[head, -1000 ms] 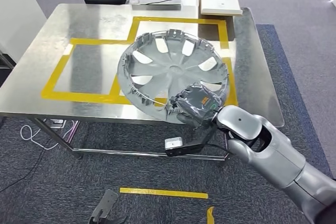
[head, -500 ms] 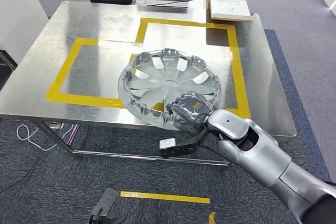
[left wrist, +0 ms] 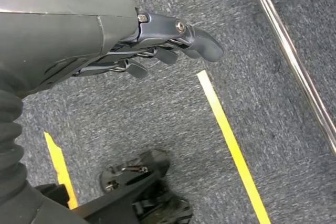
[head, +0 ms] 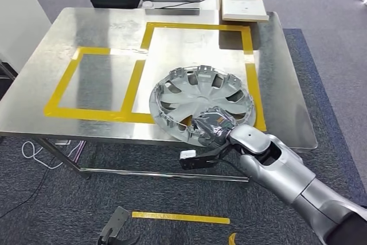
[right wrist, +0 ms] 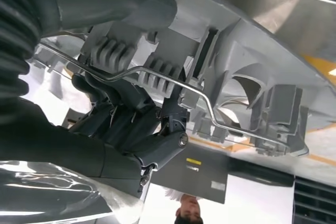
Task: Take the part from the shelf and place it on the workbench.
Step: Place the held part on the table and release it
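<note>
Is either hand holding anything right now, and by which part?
The right hand grips the wheel cover at its near rim; the left hand holds nothing.

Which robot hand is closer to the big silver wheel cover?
The right hand: it grips the near rim of the wheel cover on the table. The left hand hangs low over the carpet, away from it.
</note>
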Tool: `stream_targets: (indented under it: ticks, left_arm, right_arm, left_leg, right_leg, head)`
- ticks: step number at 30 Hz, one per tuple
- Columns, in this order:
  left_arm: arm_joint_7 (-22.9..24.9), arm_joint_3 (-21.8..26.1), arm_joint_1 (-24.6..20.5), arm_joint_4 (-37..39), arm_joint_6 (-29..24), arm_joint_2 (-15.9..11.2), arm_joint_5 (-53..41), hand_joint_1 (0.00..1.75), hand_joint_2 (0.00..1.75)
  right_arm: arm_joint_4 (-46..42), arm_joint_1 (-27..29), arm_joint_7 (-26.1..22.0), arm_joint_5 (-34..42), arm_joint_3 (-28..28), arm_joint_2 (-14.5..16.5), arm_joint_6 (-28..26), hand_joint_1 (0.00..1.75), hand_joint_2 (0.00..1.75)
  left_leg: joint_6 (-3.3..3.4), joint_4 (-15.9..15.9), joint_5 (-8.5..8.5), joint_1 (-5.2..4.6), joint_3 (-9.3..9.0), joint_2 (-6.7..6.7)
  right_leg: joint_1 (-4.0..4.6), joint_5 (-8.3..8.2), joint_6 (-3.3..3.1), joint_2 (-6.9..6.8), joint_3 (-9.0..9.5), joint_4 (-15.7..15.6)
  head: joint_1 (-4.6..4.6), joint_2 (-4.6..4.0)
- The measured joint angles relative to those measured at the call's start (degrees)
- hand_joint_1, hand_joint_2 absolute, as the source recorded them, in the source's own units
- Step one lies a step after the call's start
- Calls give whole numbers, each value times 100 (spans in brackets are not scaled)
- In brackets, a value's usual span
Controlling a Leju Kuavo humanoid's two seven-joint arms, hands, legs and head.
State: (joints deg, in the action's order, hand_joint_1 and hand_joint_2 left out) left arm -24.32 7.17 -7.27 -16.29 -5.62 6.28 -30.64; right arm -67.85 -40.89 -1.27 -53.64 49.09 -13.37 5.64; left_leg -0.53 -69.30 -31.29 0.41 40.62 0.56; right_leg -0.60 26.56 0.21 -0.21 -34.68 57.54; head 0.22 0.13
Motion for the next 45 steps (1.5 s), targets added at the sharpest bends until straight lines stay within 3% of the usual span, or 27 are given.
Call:
stream_targets:
  ticks: [2,3,5,7,8,12,14,16,17,18,19,21,23,26,28,31,33,34,36,38,42,44,45]
  left_arm:
    - [-9,0,7,4,63,-14,3,0,175]
    - [-13,0,10,7,95,-23,5,0,175]
    - [-7,1,12,9,94,-46,23,0,87]
    - [29,11,11,11,-4,-61,53,0,0]
    - [47,19,19,13,-67,-65,64,0,0]
    - [47,36,91,16,-277,-82,42,0,0]
    - [42,41,102,19,-379,-84,21,0,0]
    - [40,43,118,29,-455,-78,8,0,0]
    - [44,46,133,39,-473,-75,7,0,0]
    - [49,51,148,46,-481,-74,8,0,0]
    - [56,57,161,52,-483,-73,11,0,0]
    - [67,68,170,58,-488,-71,17,0,0]
    - [73,80,169,61,-507,-67,33,0,0]
    - [79,131,185,68,-573,-54,64,0,0]
    - [75,164,210,72,-613,-50,76,0,0]
    - [63,198,243,91,-642,-50,99,0,0]
    - [45,219,266,105,-659,-51,124,0,0]
    - [33,234,277,110,-668,-51,139,0,0]
    - [8,281,292,114,-693,-51,170,0,0]
    - [-27,326,303,119,-722,-48,203,0,0]
    - [-102,419,370,142,-758,-40,257,0,0]
    - [-116,455,385,148,-758,-37,270,0,0]
    - [-123,464,389,150,-756,-35,275,0,0]
  right_arm:
    - [141,15,2,-11,1,38,-3,0,0]
    - [200,19,3,-16,1,56,-9,0,0]
    - [283,22,13,-20,-9,85,-45,0,0]
    - [306,31,36,-6,-48,97,-123,0,0]
    - [287,45,53,11,-85,98,-166,0,0]
    - [-77,161,94,180,-350,57,-269,0,0]
    - [-360,221,88,278,-520,5,-302,0,0]
    - [-633,342,72,372,-659,-48,-320,0,0]
    - [-763,422,64,402,-715,-74,-326,0,0]
    - [-882,494,58,418,-763,-105,-334,0,0]
    - [-988,547,55,425,-808,-132,-346,0,0]
    - [-1165,593,52,436,-893,-178,-378,0,0]
    - [-1309,633,49,459,-973,-203,-460,0,0]
    - [-1571,862,34,625,-1141,-226,-698,0,0]
    - [-1801,1066,14,784,-1318,-240,-860,0,0]
    - [-2094,1335,1,902,-1544,-245,-979,0,0]
    - [-2238,1538,4,973,-1660,-246,-1028,0,0]
    - [-2317,1651,6,1029,-1733,-246,-1070,0,0]
    - [-2493,1859,7,1178,-1904,-246,-1182,0,0]
    - [-2676,2051,-1,1387,-2093,-245,-1303,0,0]
    - [-3002,2439,-29,1765,-2435,-242,-1488,0,0]
    - [-3116,2570,-40,1839,-2567,-240,-1538,0,0]
    - [-3150,2618,-43,1858,-2618,-239,-1551,0,0]
  left_leg:
    - [-26,-499,-128,12,242,-2]
    - [-30,-469,-37,17,241,-3]
    - [-19,142,351,27,-16,-6]
    - [11,765,570,20,-298,-6]
    - [34,911,581,13,-363,-4]
    - [168,989,562,16,-411,-8]
    - [230,1014,569,30,-433,-16]
    - [256,1014,563,28,-435,-16]
    - [260,1012,560,27,-438,-14]
    - [262,1011,557,26,-441,-12]
    - [262,1009,553,26,-446,-9]
    - [245,1004,544,17,-454,-7]
    - [198,994,544,0,-448,-11]
    - [113,990,555,5,-439,-13]
    - [56,808,386,11,-382,-15]
    - [-10,-143,-167,25,-54,-21]
    - [-24,-513,-281,29,36,-22]
    - [-21,-391,-186,29,-59,-22]
    - [8,324,122,28,-458,-21]
    - [48,906,276,19,-753,-16]
    - [173,1046,336,4,-777,-18]
    - [253,1084,394,22,-753,-29]
    - [276,1085,414,20,-730,-33]
  right_leg:
    - [1,11,-10,3,9,8]
    - [1,17,-9,7,13,14]
    - [0,39,11,19,28,30]
    - [21,67,57,31,19,59]
    - [31,75,84,34,10,67]
    - [21,161,192,35,-32,133]
    - [10,441,235,34,-260,606]
    - [6,756,264,31,-626,1363]
    - [5,806,272,31,-751,1604]
    - [5,750,273,31,-784,1641]
    - [5,593,262,30,-703,1446]
    - [13,221,219,27,-340,678]
    - [32,64,181,29,-53,141]
    - [41,48,121,25,13,43]
    - [17,16,53,8,29,11]
    - [6,1,1,1,37,-1]
    - [8,-3,-1,2,33,4]
    - [8,-5,1,2,32,10]
    - [9,-9,13,2,28,27]
    - [31,-16,53,4,5,56]
    - [23,-15,177,9,-47,73]
    - [9,253,228,13,-203,404]
    - [4,469,249,14,-343,743]
  head:
    - [1,0]
    - [1,0]
    - [0,0]
    - [-4,0]
    - [-4,0]
    - [1,0]
    - [17,0]
    - [25,0]
    - [24,0]
    - [27,0]
    - [26,0]
    - [26,0]
    - [17,0]
    - [13,0]
    - [-2,0]
    - [-20,0]
    - [-19,0]
    - [-20,0]
    - [-20,0]
    - [-15,0]
    - [-13,0]
    - [3,0]
    - [12,0]
